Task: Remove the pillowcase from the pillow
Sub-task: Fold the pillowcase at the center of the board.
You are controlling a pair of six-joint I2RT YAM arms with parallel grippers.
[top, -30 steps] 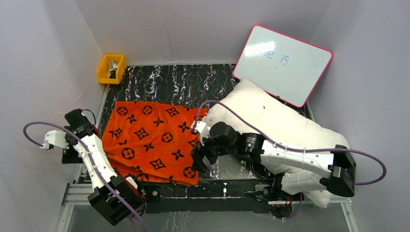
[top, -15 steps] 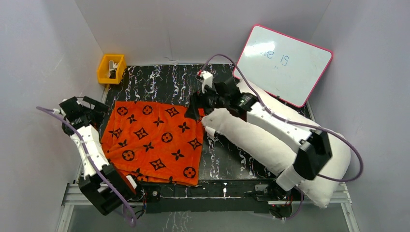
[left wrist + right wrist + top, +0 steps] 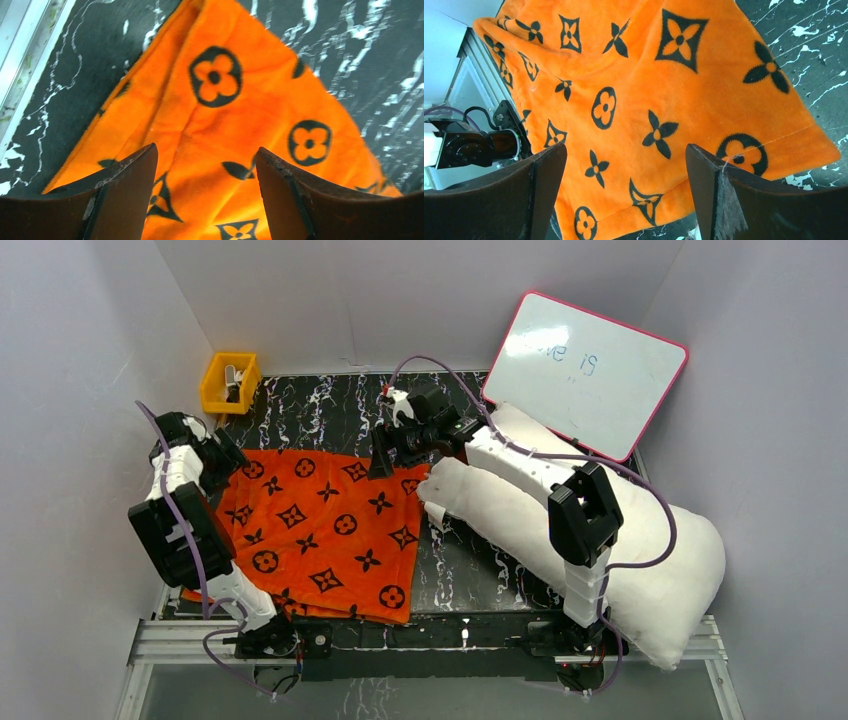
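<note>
The orange pillowcase [image 3: 320, 530] with black motifs lies flat and empty on the black marbled table, left of centre. The white pillow [image 3: 620, 530] lies bare on the right, running from the whiteboard to the near right corner. My left gripper [image 3: 232, 456] is open and empty over the pillowcase's far left corner [image 3: 220, 115]. My right gripper [image 3: 381, 462] is open and empty above the pillowcase's far right corner [image 3: 649, 115]. Pale lint clings to a right fingertip [image 3: 724, 195].
A pink-framed whiteboard [image 3: 585, 370] leans at the back right. A yellow bin [image 3: 229, 382] sits at the back left corner. White walls close in on three sides. The right arm stretches over the pillow's left end.
Both arms have swung away from the near edge toward the back. The right gripper went from the pillowcase's near right side to its far right corner; the left moved to the far left corner.
</note>
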